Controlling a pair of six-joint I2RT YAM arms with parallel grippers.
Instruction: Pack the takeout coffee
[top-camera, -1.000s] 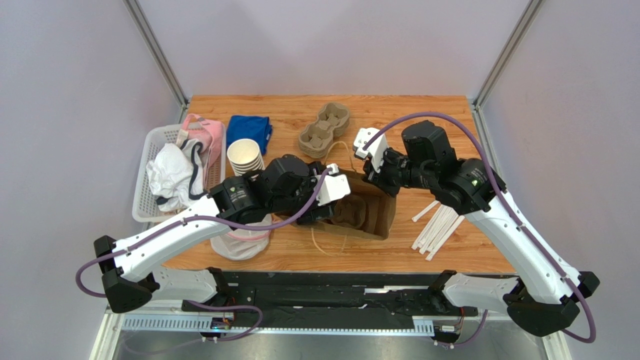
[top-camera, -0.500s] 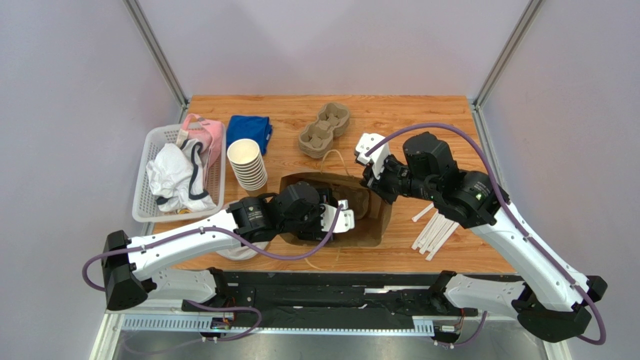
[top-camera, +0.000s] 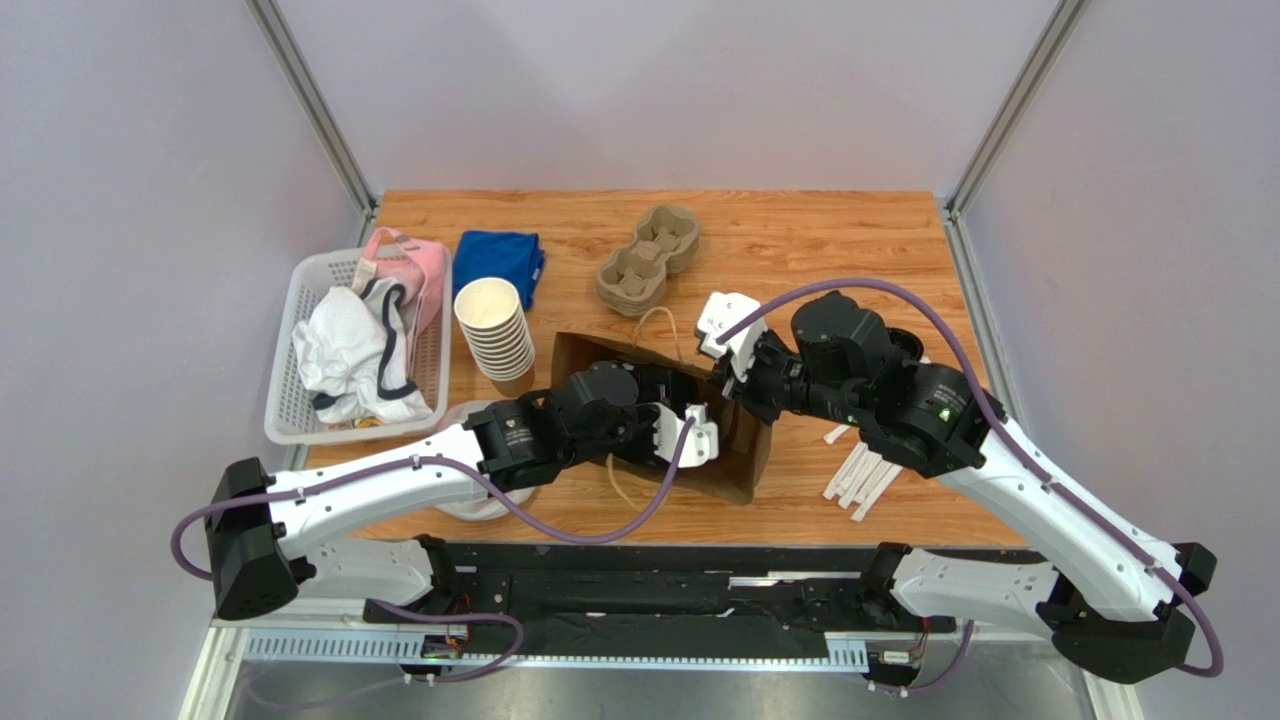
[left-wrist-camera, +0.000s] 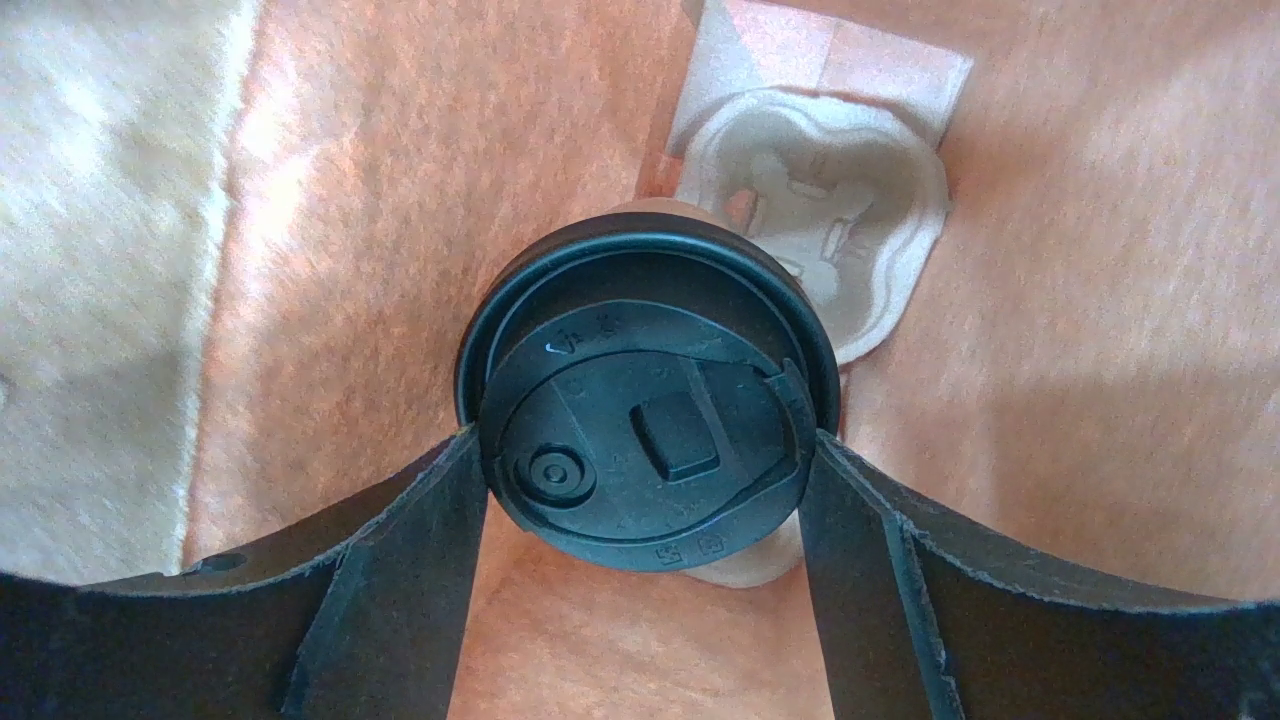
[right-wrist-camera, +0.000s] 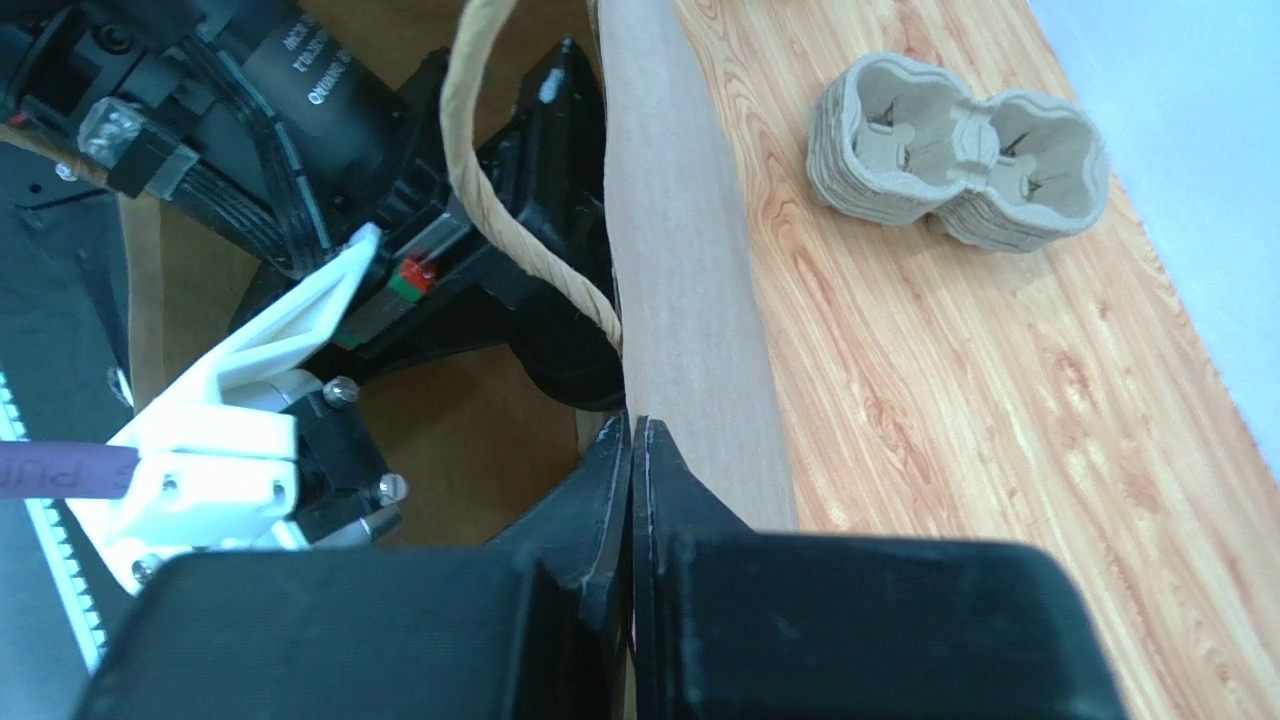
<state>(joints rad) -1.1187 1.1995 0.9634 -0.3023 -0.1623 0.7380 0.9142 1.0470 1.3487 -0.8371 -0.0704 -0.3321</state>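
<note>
Left hand (left-wrist-camera: 639, 458) grips the coffee (left-wrist-camera: 646, 398) at its lid, inside the bag (right-wrist-camera: 684, 300), cup axis in line with the hand's reach, carrier (left-wrist-camera: 842, 210) just beyond and a little to one side; right hand (right-wrist-camera: 633, 438) is pinched on the bag wall.

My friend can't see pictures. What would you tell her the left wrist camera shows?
The left gripper has its two black fingers clamped on the black-lidded takeout coffee, seen from above. All around is the brown inside of a paper bag, with a pale moulded cup holder beyond the cup.
</note>
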